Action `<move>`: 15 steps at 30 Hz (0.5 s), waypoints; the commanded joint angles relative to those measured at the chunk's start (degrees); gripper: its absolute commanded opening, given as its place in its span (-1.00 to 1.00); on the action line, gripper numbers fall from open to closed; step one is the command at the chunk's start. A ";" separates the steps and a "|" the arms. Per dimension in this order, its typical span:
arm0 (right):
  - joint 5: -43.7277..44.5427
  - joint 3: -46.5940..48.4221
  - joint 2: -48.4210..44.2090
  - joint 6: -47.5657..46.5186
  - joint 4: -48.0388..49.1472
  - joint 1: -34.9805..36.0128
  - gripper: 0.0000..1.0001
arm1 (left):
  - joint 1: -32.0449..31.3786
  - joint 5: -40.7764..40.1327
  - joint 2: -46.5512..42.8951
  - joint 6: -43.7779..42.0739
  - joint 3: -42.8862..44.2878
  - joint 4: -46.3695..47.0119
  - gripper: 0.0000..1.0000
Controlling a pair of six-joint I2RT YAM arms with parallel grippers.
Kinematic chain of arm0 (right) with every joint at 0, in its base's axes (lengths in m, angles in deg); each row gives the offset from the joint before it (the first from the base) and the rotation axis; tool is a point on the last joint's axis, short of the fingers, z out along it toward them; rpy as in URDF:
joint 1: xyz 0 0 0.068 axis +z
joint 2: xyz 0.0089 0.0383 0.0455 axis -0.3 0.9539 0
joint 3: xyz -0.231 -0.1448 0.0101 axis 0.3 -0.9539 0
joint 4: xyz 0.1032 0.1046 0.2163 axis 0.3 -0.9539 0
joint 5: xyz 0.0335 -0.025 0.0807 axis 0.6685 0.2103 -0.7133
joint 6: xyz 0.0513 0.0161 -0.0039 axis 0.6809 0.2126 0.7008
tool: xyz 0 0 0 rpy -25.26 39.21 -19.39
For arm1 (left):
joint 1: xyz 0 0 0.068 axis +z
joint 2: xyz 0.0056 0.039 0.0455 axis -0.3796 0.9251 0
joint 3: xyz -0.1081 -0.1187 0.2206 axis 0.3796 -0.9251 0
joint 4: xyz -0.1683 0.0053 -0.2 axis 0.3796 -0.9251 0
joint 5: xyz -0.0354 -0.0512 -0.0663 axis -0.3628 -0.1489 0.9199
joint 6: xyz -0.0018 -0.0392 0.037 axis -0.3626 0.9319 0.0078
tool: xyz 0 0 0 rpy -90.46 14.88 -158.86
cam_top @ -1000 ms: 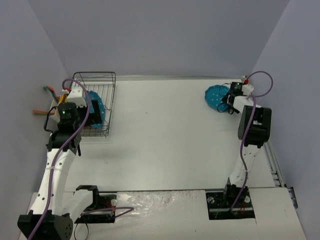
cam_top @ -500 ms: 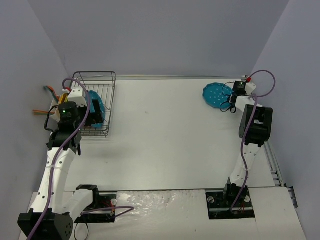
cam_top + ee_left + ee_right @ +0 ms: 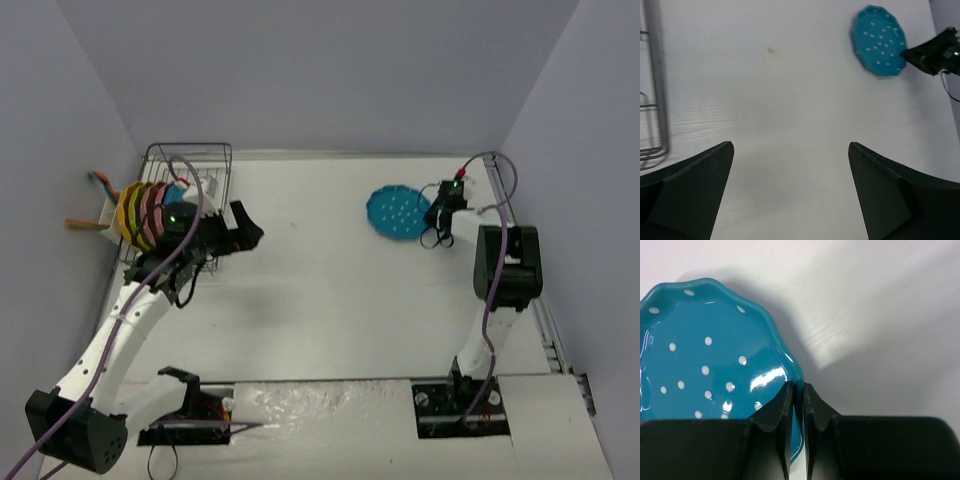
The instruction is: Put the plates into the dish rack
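In the top view, the black wire dish rack (image 3: 218, 172) stands at the far left with several plates (image 3: 150, 214) upright in it: yellow-green, orange, pink and a teal one. My left gripper (image 3: 248, 228) hovers just right of the rack, open and empty; in its wrist view the fingertips (image 3: 790, 147) stand wide apart over bare table. Another teal plate (image 3: 396, 212) with white dots lies right of centre at the back. My right gripper (image 3: 436, 214) is shut on its right rim. The right wrist view shows the fingers (image 3: 797, 395) pinching the plate's (image 3: 705, 355) scalloped edge.
A white holder (image 3: 108, 212) with orange utensils hangs on the rack's left side, against the left wall. The rack's wire edge (image 3: 657, 95) shows at the left of the left wrist view. In that view, the teal plate (image 3: 879, 41) and right gripper (image 3: 932, 49) lie far ahead.
The left arm has come out of the rack and swung right over the table, uncovering the racked plates. The right gripper has shut on the teal plate's rim and drawn it leftward.
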 commanded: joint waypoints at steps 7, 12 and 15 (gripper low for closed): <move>-11.49 -16.61 -14.58 5.58 6.94 11.73 -1.00 | -14.96 -2.31 9.45 22.47 -7.46 18.52 0.94; -14.25 -19.64 -17.86 8.42 9.39 15.98 -1.00 | -18.24 -2.75 17.77 24.71 -8.33 23.61 0.94; -16.57 -20.32 -19.03 9.51 10.46 16.69 -1.00 | -19.06 -3.16 20.66 26.02 -8.66 25.38 0.94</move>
